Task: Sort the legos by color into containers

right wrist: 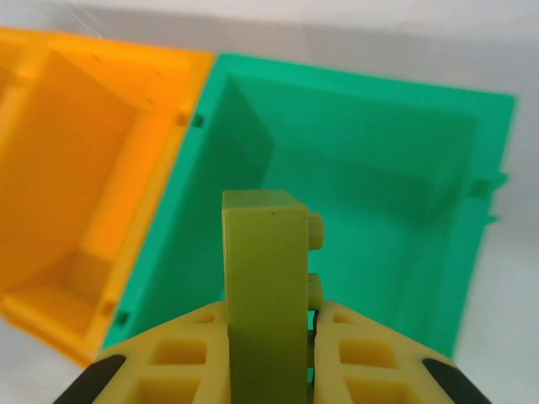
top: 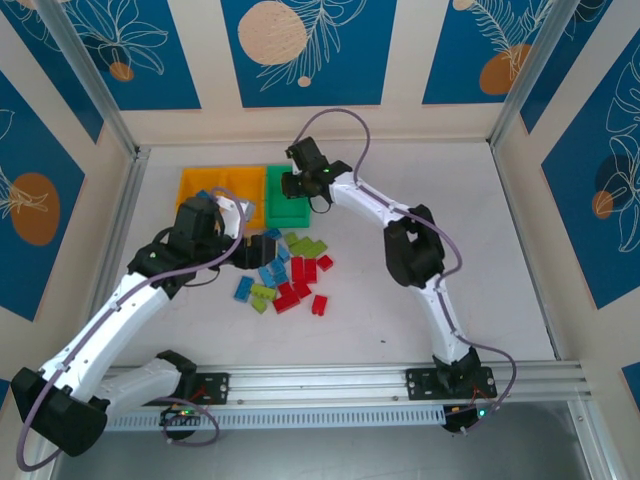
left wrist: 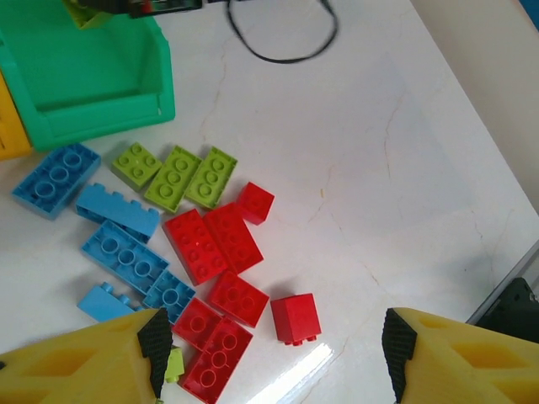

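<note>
Clamped in right gripper (right wrist: 268, 332): lime brick (right wrist: 263, 269), long axis along fingers, over green bin (right wrist: 379, 168), opening straight ahead of jaws. Left gripper (left wrist: 274, 347) parted above red bricks (left wrist: 221, 244).

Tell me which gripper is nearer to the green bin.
Right. The right gripper, shut on a lime green brick, hangs over the green bin. The left gripper stands open above the loose bricks on the table, off to the bin's side.
</note>
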You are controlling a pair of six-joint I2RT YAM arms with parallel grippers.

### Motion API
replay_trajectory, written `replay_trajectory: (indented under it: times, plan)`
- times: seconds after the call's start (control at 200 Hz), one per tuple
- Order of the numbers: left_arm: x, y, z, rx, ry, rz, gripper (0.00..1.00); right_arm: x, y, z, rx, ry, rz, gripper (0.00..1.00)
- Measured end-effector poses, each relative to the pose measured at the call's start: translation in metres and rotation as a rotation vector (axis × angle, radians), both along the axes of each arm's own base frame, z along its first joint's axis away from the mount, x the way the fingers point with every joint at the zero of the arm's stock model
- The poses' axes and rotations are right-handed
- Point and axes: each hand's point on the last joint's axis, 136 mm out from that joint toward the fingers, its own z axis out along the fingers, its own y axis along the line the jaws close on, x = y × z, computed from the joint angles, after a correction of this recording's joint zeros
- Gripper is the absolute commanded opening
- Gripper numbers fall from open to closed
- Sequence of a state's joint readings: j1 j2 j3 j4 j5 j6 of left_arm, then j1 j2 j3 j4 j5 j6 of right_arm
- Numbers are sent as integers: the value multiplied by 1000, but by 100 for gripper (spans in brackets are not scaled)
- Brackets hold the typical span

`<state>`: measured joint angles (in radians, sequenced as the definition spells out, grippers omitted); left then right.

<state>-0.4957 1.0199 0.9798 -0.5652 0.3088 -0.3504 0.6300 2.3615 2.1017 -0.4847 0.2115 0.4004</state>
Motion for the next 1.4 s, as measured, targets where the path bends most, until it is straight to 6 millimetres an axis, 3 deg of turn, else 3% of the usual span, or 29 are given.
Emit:
replay_trajectory:
  times: [0.175, 0.385, 0.545, 0.65, 0.715, 0.83, 0.94, 1.035, 1.15, 1.275, 1.4]
  plan:
    - [-8, -4, -17, 2, 55, 8, 68, 13, 17, -22, -3, 43, 30, 33]
    - [-8, -5, -31, 15, 108, 42, 68, 15, 19, -2, 19, 39, 41, 39]
    - [-5, -8, -42, 41, 143, 66, 65, 4, 4, 18, 20, 65, 35, 39]
    - [-3, -19, -57, 91, 182, 84, 64, -17, -24, 46, 26, 83, 7, 40]
    - [-3, -34, -66, 130, 201, 83, 64, -37, -52, 71, 38, 82, -26, 42]
    - [-4, -73, -84, 222, 207, 32, 63, -72, -108, 116, 69, 41, -118, 45]
    - [-1, -110, -101, 311, 181, -26, 59, -104, -162, 141, 85, -15, -217, 49]
    - [11, -132, -118, 386, 158, -64, 56, -129, -201, 138, 73, -23, -293, 51]
    - [31, -139, -137, 495, 119, -93, 55, -152, -233, 120, 46, 2, -357, 54]
    - [53, -142, -161, 622, 104, -136, 55, -167, -255, 106, 37, 29, -410, 55]
    - [66, -136, -186, 702, 131, -178, 53, -169, -264, 108, 44, 23, -434, 55]
